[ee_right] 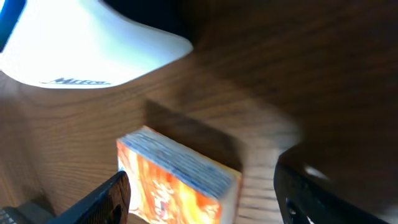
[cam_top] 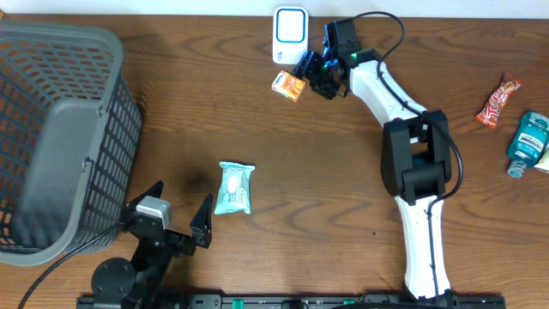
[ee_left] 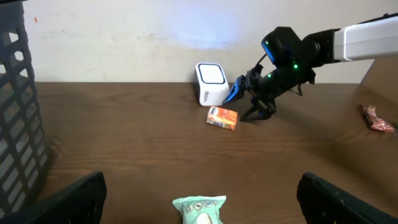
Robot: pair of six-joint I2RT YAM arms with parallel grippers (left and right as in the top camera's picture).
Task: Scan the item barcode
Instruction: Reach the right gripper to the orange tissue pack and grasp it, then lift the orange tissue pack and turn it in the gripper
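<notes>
Orange box (cam_top: 289,86) lies on the bench (cam_top: 343,215) just beside the white scanner (cam_top: 290,33). Our right end effector (cam_top: 307,77) straddles it, spread, gripping nothing. Off-centre, we risk nudging it askew when clamping.

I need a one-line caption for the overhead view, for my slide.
Right end effector, open, at the orange box beside the white scanner; left end effector open near the basket.

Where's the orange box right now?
Overhead view, top centre: the orange box lies just in front of the white scanner, with the open jaws of the right gripper on either side of it.
</notes>
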